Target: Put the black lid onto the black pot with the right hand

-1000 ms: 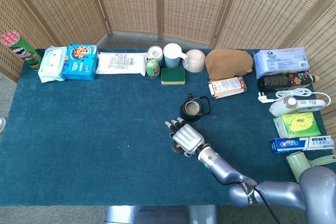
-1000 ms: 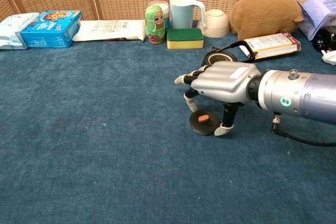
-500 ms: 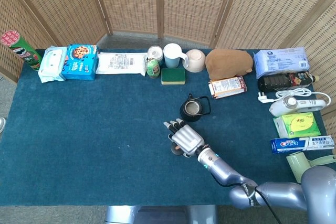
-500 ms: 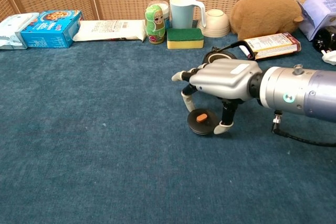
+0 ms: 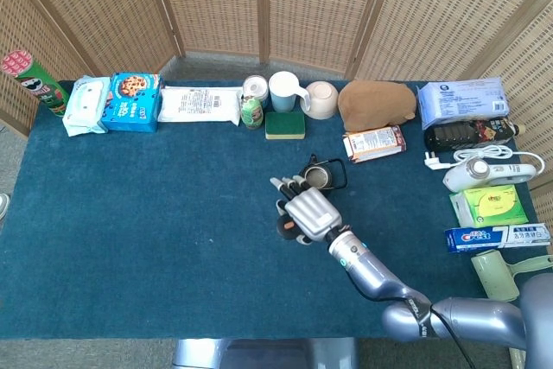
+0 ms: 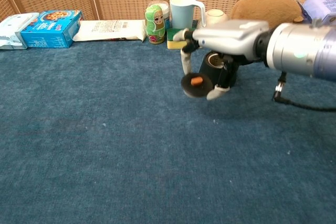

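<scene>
Lifted off the cloth since the earlier frames, the one black lid (image 6: 197, 85) with its orange knob now hangs in the air, pinched by its rim between thumb and fingers (image 6: 185, 60) of the right hand (image 6: 226, 40), just left of and in front of the single black pot (image 6: 220, 64); lid and pot are apart, the pot open with its handle down to the right. No left hand appears in either view. Along the back of the table (image 5: 155, 213), left to right, stand one tall chip tube (image 5: 33, 82), one white wipes pack (image 5: 86, 103), one blue box (image 5: 134, 101), one flat white packet (image 5: 200, 104), one can (image 5: 255, 86) with one small green doll (image 6: 155, 23) before it, one pale mug (image 6: 185, 10), one green and yellow sponge (image 5: 284, 124), one cream bowl (image 5: 321, 99), one brown plush (image 5: 374, 103) and one orange-and-white packet (image 5: 373, 143). At the right edge lie one blue-white pack (image 5: 462, 99), one dark bottle (image 5: 469, 133), one white plug (image 5: 435, 160), one white device (image 5: 486, 171), one green box (image 5: 490, 206) and one toothpaste box (image 5: 497, 237).
</scene>
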